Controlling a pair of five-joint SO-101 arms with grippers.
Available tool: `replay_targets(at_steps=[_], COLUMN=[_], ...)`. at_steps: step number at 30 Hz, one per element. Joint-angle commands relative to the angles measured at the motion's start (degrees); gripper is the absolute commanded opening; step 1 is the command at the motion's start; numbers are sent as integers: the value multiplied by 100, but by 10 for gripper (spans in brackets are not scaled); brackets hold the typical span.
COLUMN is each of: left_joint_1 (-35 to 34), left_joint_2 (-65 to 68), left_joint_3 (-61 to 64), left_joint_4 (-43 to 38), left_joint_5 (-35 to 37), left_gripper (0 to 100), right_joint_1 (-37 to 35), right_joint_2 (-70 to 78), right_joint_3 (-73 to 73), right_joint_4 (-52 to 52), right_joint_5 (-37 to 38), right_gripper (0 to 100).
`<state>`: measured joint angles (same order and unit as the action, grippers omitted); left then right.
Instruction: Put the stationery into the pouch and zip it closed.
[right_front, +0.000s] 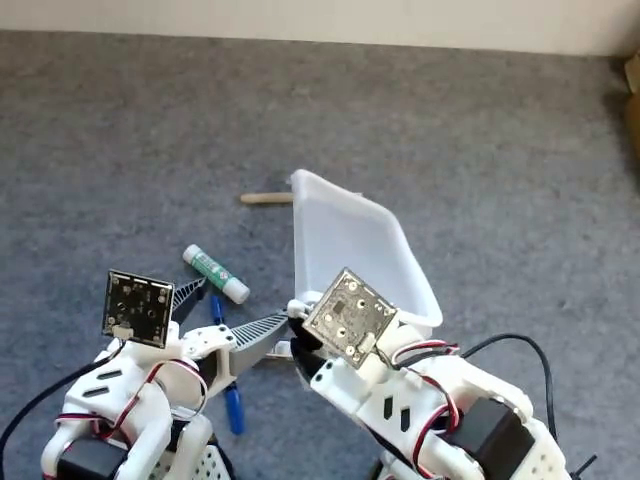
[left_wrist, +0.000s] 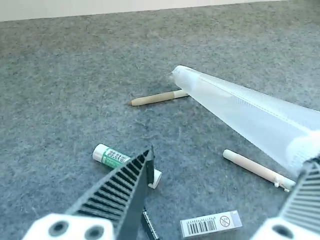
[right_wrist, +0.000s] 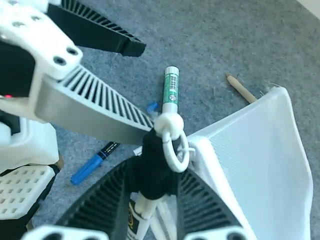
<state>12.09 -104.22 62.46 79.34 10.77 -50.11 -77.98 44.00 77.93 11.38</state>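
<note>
The white translucent pouch (right_front: 350, 245) is held up off the grey carpet, tilted, by its near corner. My right gripper (right_wrist: 156, 172) (right_front: 300, 338) is shut on that corner, just under the white ring zipper pull (right_wrist: 172, 142). My left gripper (left_wrist: 230, 157) (right_front: 245, 302) is open and wide, with one fingertip (right_wrist: 142, 131) touching the zipper pull and the pouch end (left_wrist: 302, 145). On the carpet lie a green-labelled glue stick (right_front: 215, 273) (left_wrist: 117, 159), a blue pen (right_front: 228, 385) (right_wrist: 92, 165), a wooden pencil (right_front: 265, 198) (left_wrist: 157, 97), a beige pen (left_wrist: 257, 170) and a barcoded eraser (left_wrist: 210, 225).
Grey carpet (right_front: 120, 150) spreads open to the left, far side and right of the pouch. A pale wall edge (right_front: 400, 20) runs along the far side. Both arm bases crowd the near edge.
</note>
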Motion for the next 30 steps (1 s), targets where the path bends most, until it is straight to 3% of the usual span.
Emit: replay_targets(at_steps=[1, 6, 10, 17, 26, 30], left_joint_1=[163, 690, 567, 242, 224, 215], left_joint_2=[-40, -40, -40, -40, -40, -40], left_joint_3=[4, 321, 462, 470, 796, 760], left_joint_4=[-9, -193, -352, -422, -545, -554], left_joint_5=[70, 62, 62, 53, -545, -545], left_gripper=[407, 407, 393, 278, 105, 45], right_joint_1=[-321, -418, -418, -382, -365, 189], right_joint_2=[-66, -66, -92, -110, -110, -110], right_joint_3=[-57, -48, -48, -101, -101, -101], right_joint_4=[-13, -4, 154, 620, 840, 840], right_joint_5=[-88, -229, -237, -211, -211, -202], right_gripper=[5, 5, 5, 5, 5, 5])
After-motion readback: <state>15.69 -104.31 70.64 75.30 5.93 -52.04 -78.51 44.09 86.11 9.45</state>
